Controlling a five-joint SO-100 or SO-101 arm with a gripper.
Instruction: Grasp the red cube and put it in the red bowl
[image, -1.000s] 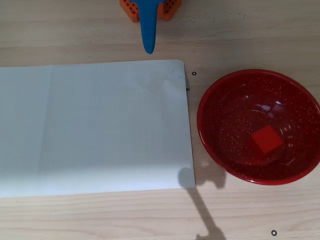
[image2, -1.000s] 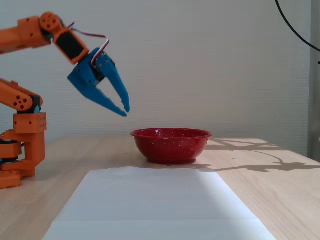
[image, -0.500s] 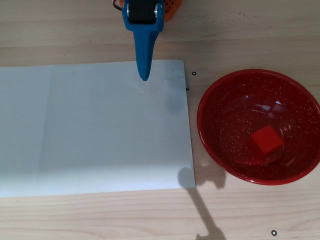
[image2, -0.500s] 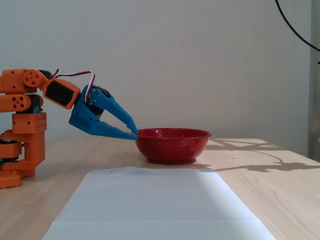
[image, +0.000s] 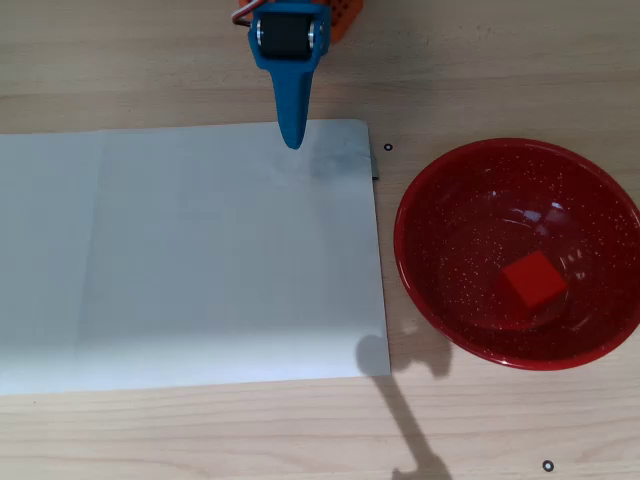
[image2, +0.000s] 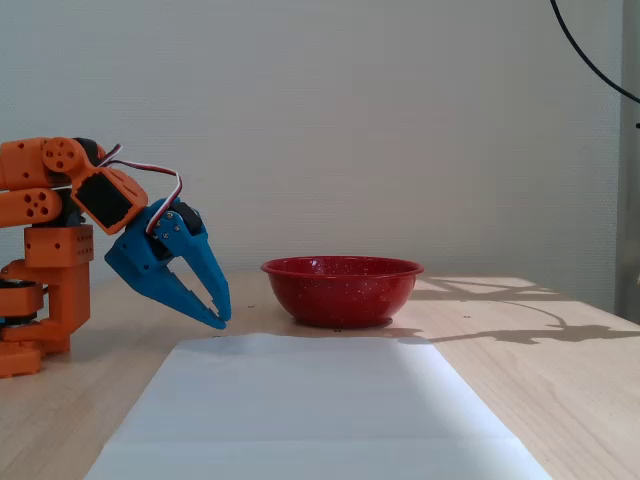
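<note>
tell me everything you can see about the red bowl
The bowl is large, round and glossy deep red, with fine white speckles inside and bright glare spots near the bottom. It stands upright on the wooden table, right of the white paper in the overhead view, apart from its edge. The fixed view shows a flared rim and a narrower base. A small red cube lies inside near the middle. The claw is well clear of it.

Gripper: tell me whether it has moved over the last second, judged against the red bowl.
Yes. In the fixed view the gripper has dropped from above the red bowl rim to below it, near the white sheet.
</note>
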